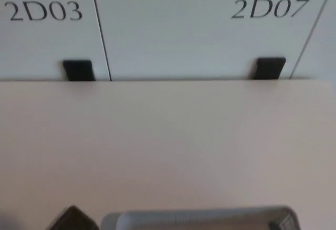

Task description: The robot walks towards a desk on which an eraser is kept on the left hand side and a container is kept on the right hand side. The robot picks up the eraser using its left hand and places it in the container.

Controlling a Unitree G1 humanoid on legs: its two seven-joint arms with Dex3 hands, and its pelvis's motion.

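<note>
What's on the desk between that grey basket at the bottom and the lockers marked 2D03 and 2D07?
Nothing: in the head view the desk is bare from the basket's rim back to the lockers.
</note>
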